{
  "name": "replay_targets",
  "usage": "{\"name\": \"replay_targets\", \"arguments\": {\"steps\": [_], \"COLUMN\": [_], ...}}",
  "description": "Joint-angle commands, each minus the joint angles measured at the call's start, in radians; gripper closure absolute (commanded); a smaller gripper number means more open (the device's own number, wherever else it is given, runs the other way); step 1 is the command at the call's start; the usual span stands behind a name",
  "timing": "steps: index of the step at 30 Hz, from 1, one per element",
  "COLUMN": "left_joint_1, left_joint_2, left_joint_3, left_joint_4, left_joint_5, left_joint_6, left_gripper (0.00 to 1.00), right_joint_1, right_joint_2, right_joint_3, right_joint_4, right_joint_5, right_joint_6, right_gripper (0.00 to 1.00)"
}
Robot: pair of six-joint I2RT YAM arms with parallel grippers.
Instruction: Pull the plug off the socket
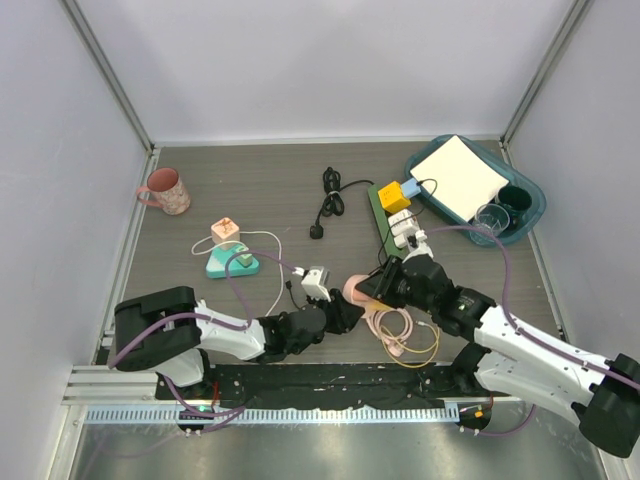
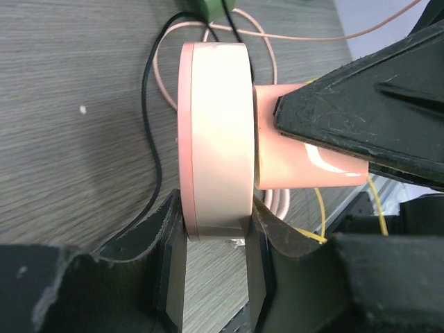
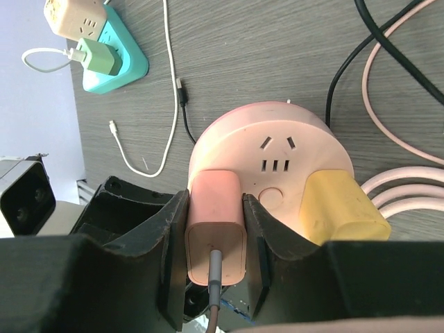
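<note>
Right now I am keeping the right gripper [image 3: 215, 239] closed tight on the pink plug [image 3: 216, 205], one finger on each side. The left gripper [image 2: 215, 243] is pinching the rim of the round pink socket [image 2: 215, 125] to brace it. Both are meeting near the middle of the table [image 1: 260, 190], toward its near edge. I am judging the grasp done and the pull not yet begun. The plug is sitting fully seated, with a yellow plug [image 3: 343, 208] just beside it.
</note>
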Motion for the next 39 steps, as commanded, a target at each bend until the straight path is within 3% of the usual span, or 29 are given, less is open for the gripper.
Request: {"name": "replay_targets", "arguments": {"steps": [1,12,16,21,25,28,32,35,39], "left_joint_1": [0.027,0.078,0.078,0.08,0.113,0.158,0.167,0.169,0.167], "left_joint_2": [0.017,0.055,0.061,0.054,0.047,0.052,0.043,0.047,0.069], "left_joint_3": [-0.012,-0.021,-0.022,-0.007,-0.012,-0.058,-0.038,-0.039,-0.048], "left_joint_4": [-0.186,-0.151,-0.149,-0.172,-0.189,-0.113,-0.149,-0.134,-0.126], "left_joint_5": [-0.126,-0.051,-0.068,-0.08,-0.011,0.05,0.05,0.049,0.043], "left_joint_6": [0.018,-0.014,0.012,0.05,0.034,-0.002,-0.011,-0.022,-0.039], "left_gripper": [1.0,1.0,1.0,1.0,1.0,1.0,1.0,1.0,1.0], "right_joint_1": [0.005,0.043,0.033,0.031,0.03,0.031,0.05,0.05,0.05], "right_joint_2": [-0.056,-0.07,-0.029,-0.005,-0.028,-0.044,-0.034,-0.051,-0.028], "right_joint_3": [-0.063,0.12,0.212,0.139,0.074,0.031,0.023,-0.006,0.098], "right_joint_4": [0.221,-0.062,-0.161,-0.012,0.092,0.164,0.134,0.192,0.126], "right_joint_5": [-0.031,0.206,0.246,0.064,0.013,-0.007,0.045,0.047,0.077], "right_joint_6": [0.106,-0.123,-0.115,-0.016,0.046,0.037,-0.063,-0.045,-0.089], "right_gripper": [0.99,0.99,0.99,0.99,0.99,0.99,0.99,0.99,0.99]}}
